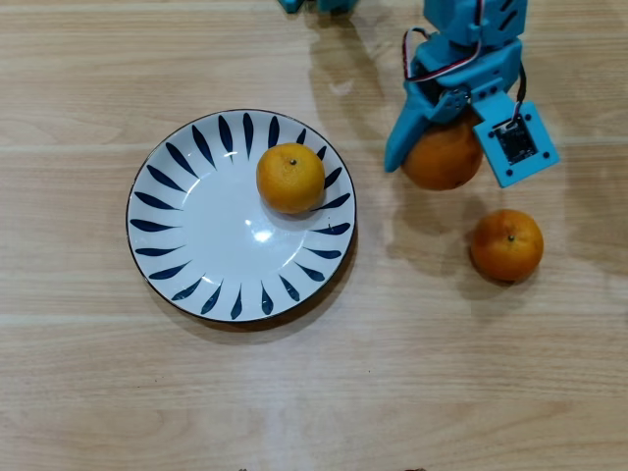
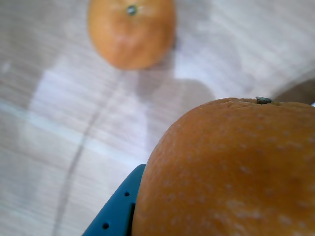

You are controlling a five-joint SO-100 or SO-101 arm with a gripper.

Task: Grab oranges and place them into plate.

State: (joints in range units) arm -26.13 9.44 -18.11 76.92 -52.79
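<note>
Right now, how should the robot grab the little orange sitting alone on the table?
Come straight down on the small orange and close the fingers across its widest middle. It is round, stem dot up, with bare table all around, so any side works.

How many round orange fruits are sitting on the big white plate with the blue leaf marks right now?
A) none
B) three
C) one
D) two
C: in the overhead view only one round orange fruit lies on the large white ceramic plate with dark blue leaf strokes; a larger orange sits between the fingers of the blue gripper, off the plate, and a smaller orange rests on the wooden table.
</note>
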